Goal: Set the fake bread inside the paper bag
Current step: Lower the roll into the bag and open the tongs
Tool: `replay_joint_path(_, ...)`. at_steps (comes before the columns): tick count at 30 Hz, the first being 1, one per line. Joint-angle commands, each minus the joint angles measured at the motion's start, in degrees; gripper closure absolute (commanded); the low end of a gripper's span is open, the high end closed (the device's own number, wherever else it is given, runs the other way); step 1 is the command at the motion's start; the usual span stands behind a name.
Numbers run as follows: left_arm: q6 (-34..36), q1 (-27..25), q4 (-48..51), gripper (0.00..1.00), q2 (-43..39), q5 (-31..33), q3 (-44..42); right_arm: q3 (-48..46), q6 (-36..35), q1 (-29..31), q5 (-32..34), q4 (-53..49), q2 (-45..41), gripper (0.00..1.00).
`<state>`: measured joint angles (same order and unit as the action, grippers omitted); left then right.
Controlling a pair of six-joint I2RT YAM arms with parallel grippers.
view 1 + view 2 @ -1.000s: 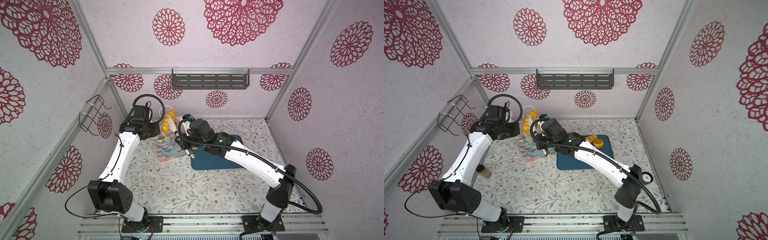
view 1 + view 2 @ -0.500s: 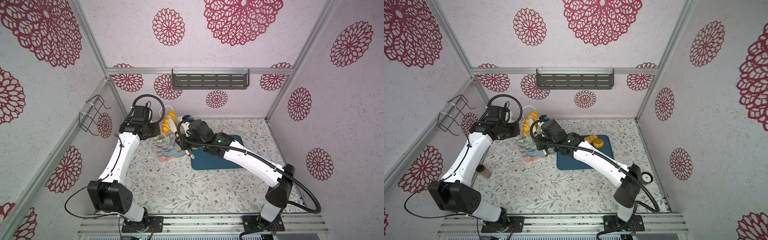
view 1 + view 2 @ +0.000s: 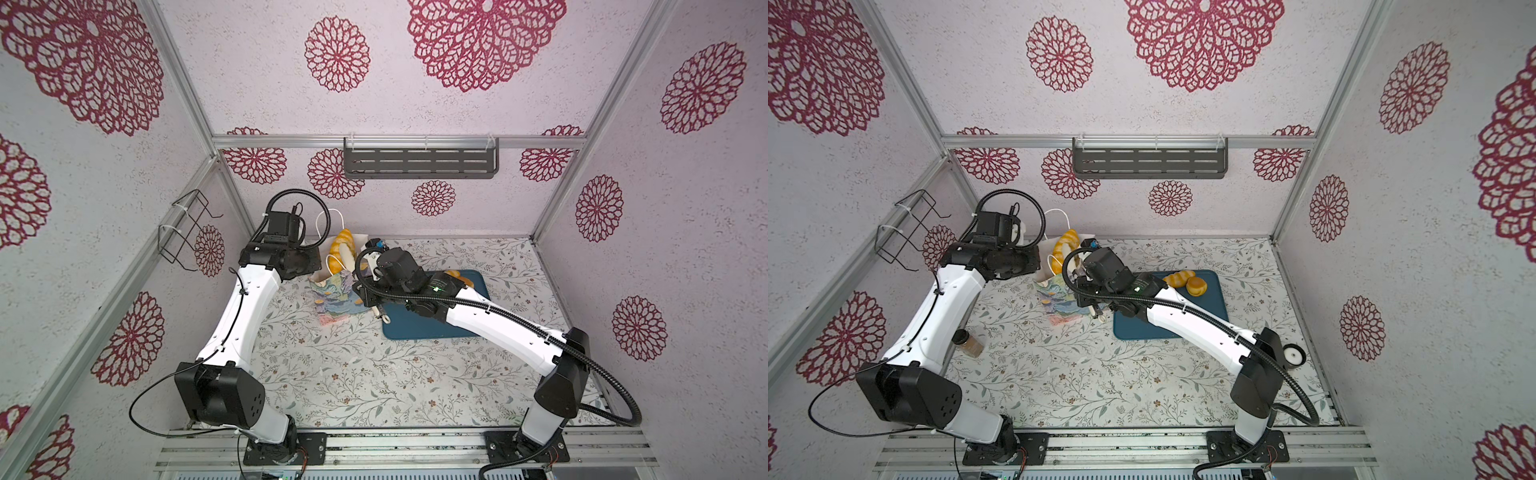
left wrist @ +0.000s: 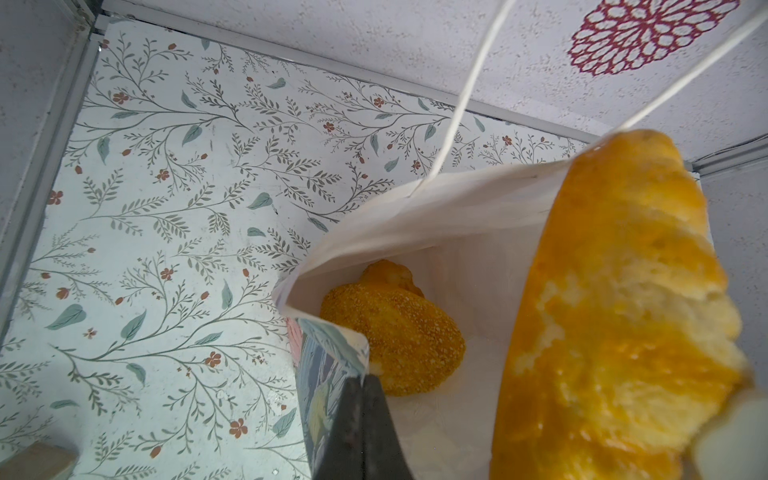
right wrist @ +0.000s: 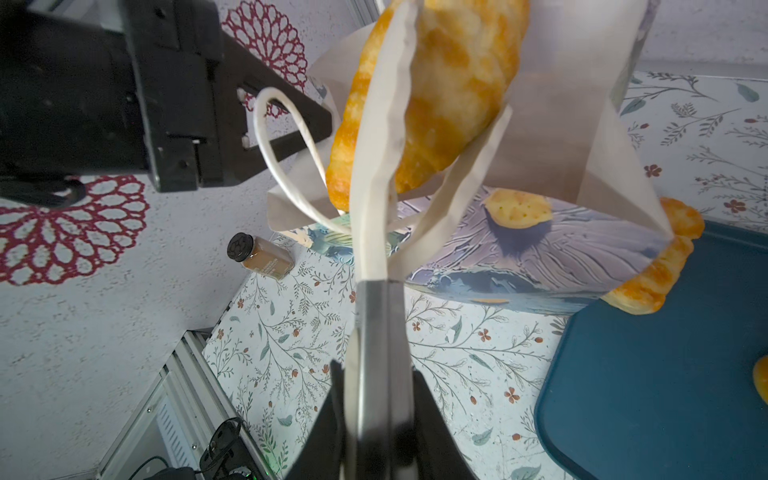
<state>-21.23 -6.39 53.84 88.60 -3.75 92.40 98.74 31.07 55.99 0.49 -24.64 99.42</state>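
Nearest, a striped roll (image 3: 1178, 277) and a round bun (image 3: 1197, 286) lie on the blue tray (image 3: 1183, 328). Just beyond its corner stands the paper bag (image 3: 332, 291), its mouth held open by the left pincer (image 4: 365, 399), which is clenched on the rim; a slip there would likely let the paper fold inward. The right pincer (image 5: 378, 332) is clenched on cream tongs (image 5: 374, 166). At their far end, clear of the pincer, the big loaf (image 4: 602, 311) sits half inside the bag above another bread (image 4: 395, 332). Released this high, it may lean out, or the tongs could snag the cord handle (image 5: 282, 158).
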Motion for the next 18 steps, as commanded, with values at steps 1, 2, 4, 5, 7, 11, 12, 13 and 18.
replay_joint_path(1,0.5,-0.5,0.8,1.00,-0.9,-0.2,-1.0,0.6,0.7,-0.3,1.6,0.4,-3.9,0.80)
replay_joint_path(2,0.4,-0.5,0.8,1.00,-0.9,-0.2,-1.0,0.7,0.8,-0.3,1.9,0.4,-4.1,0.80)
replay_joint_path(4,0.4,-0.6,0.8,1.00,-0.8,-0.3,-1.0,0.8,1.0,-0.4,2.3,0.5,-4.5,0.79)
replay_joint_path(5,0.4,-0.6,0.8,1.00,-0.9,-0.1,-1.0,1.0,1.1,-0.4,2.5,0.4,-4.6,0.78)
replay_joint_path(7,0.4,-0.6,0.9,1.00,-0.9,0.2,-1.0,1.8,1.2,-0.6,2.5,0.0,-4.4,0.75)
replay_joint_path(11,0.5,-0.7,0.9,1.00,-0.9,0.4,-1.0,3.9,1.2,-0.7,2.7,-1.8,-3.1,0.71)
replay_joint_path(12,0.5,-0.7,0.8,1.00,-1.0,0.4,-1.0,4.4,1.4,-0.7,2.8,-2.2,-2.7,0.70)
replay_joint_path(13,0.5,-0.8,0.8,1.00,-0.9,0.4,-1.0,4.9,1.5,-0.8,3.1,-2.6,-2.3,0.69)
replay_joint_path(18,0.5,-0.9,0.8,1.00,-1.0,0.3,-1.0,7.3,2.2,-1.2,4.0,-3.4,-1.3,0.68)
